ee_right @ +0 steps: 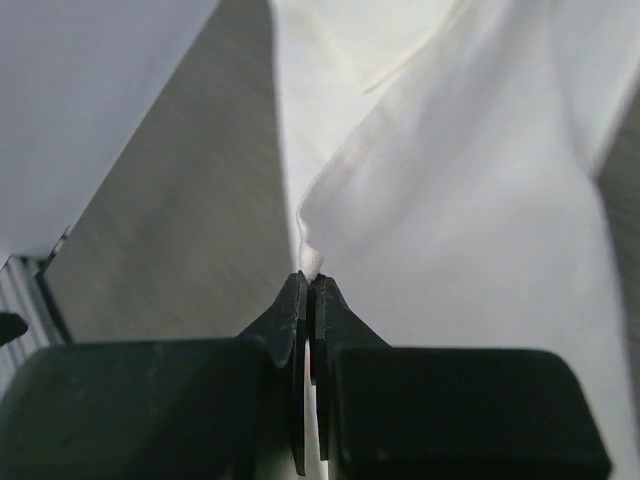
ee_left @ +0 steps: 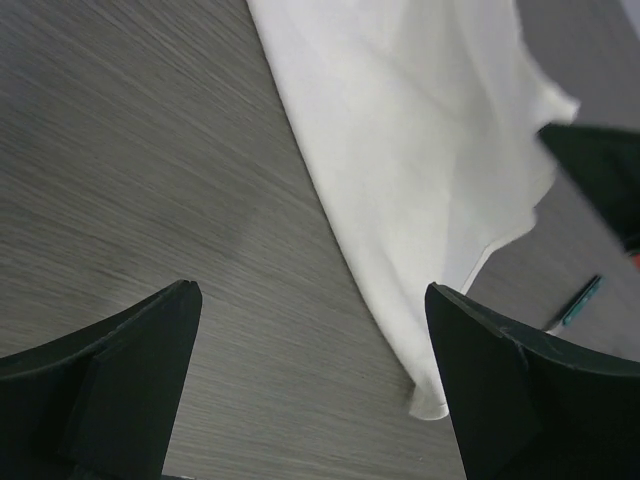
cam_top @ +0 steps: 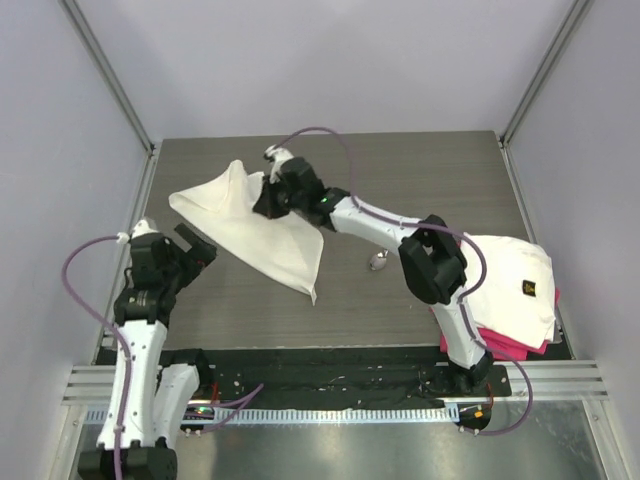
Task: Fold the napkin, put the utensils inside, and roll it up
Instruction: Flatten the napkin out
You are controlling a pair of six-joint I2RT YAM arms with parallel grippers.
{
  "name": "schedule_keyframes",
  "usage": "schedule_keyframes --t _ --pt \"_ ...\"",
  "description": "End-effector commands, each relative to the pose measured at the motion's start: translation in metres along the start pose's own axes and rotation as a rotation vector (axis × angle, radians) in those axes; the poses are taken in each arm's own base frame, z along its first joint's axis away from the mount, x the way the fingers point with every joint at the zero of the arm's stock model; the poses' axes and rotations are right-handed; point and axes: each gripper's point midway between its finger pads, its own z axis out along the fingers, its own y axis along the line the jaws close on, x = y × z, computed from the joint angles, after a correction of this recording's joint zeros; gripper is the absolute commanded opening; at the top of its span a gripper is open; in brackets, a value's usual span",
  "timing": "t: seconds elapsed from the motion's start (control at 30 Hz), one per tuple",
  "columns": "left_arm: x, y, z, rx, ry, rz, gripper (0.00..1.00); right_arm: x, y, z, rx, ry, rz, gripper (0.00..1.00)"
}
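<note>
On the right wrist camera I see my right tool (ee_right: 308, 285) clenched on an edge of the large cream-white cloth napkin (ee_right: 460, 220). Overhead, it sprawls across the grey table (cam_top: 420, 165). My left tool (ee_left: 312, 292) hangs released; only its camera shows the handle of the small teal-handled spoon (ee_left: 580, 300).

I see the napkin (cam_top: 240, 235) as thin, soft cream cloth, matt and creased. The table (cam_top: 420, 165) looks like grey wood grain, matt. My left gripper (ee_left: 312, 288) has 2 matt black, plastic-looking fingers (ee_left: 120, 380). The right arm (cam_top: 380, 225) wears a glossy white plastic shell.
</note>
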Motion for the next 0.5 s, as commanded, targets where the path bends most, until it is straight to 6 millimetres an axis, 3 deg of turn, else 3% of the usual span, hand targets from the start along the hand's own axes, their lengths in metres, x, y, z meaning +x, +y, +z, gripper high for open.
schedule_keyframes --t 0.0,0.03,0.07,0.17,0.2,0.23,0.27,0.33,0.4,0.47 --pt "-0.029 -0.001 -0.039 0.000 -0.113 -0.107 1.00 0.039 0.090 0.007 -0.151 0.034 -0.053 0.01" --pt "-0.033 -0.005 -0.049 0.017 -0.137 -0.125 1.00 0.036 0.106 0.009 -0.165 0.015 -0.068 0.01" --pt "-0.035 -0.005 -0.055 0.014 -0.147 -0.133 1.00 0.055 0.123 0.009 -0.180 0.063 -0.077 0.01" --pt "-0.044 -0.006 -0.075 0.006 -0.199 -0.138 1.00 0.067 0.149 0.012 -0.233 0.084 -0.069 0.06" --pt "-0.044 -0.003 -0.076 -0.005 -0.208 -0.136 1.00 0.071 0.160 0.009 -0.258 0.093 -0.060 0.13" --pt "-0.043 0.002 -0.076 -0.021 -0.215 -0.131 1.00 0.072 0.168 0.006 -0.281 0.095 -0.065 0.33" --pt "-0.040 0.007 -0.075 -0.033 -0.216 -0.126 1.00 0.073 0.173 0.002 -0.292 0.103 -0.069 0.41" --pt "-0.022 0.022 -0.059 -0.072 -0.175 -0.135 1.00 0.065 0.177 -0.013 -0.295 0.083 -0.086 0.55" --pt "-0.004 0.035 -0.040 -0.098 -0.137 -0.173 1.00 0.058 0.170 -0.023 -0.251 0.051 -0.104 0.60" --pt "0.005 0.041 -0.029 -0.106 -0.123 -0.203 1.00 0.051 0.162 -0.045 -0.209 0.031 -0.112 0.62"
